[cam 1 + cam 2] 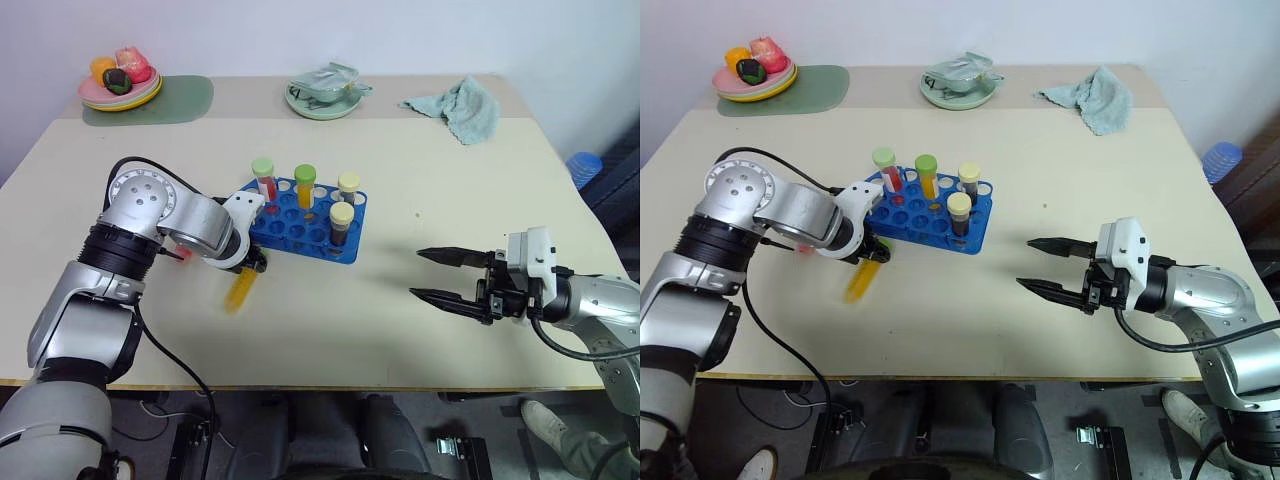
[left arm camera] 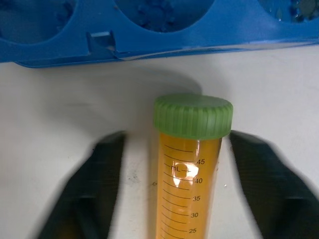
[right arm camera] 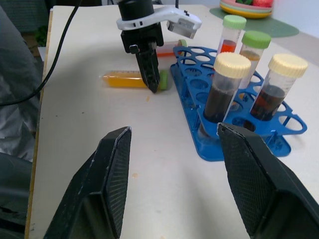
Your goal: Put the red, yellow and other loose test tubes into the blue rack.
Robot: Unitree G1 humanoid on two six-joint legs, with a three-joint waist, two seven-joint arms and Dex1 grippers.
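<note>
Left claw (image 2: 169, 164) half-closed astride lying yellow tube (image 2: 187, 169), not gripping; rack (image 1: 305, 220) just beyond; right claw (image 1: 440, 275) open, empty.

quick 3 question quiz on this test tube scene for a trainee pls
1. How many tubes stand in the blue rack?
2. True or false: the right gripper holds a tube.
3. The yellow tube lying beside the rack has a cap that is: A green, B red, C white.

Key: 1. four; 2. false, its jaws are open and empty; 3. A.
</note>
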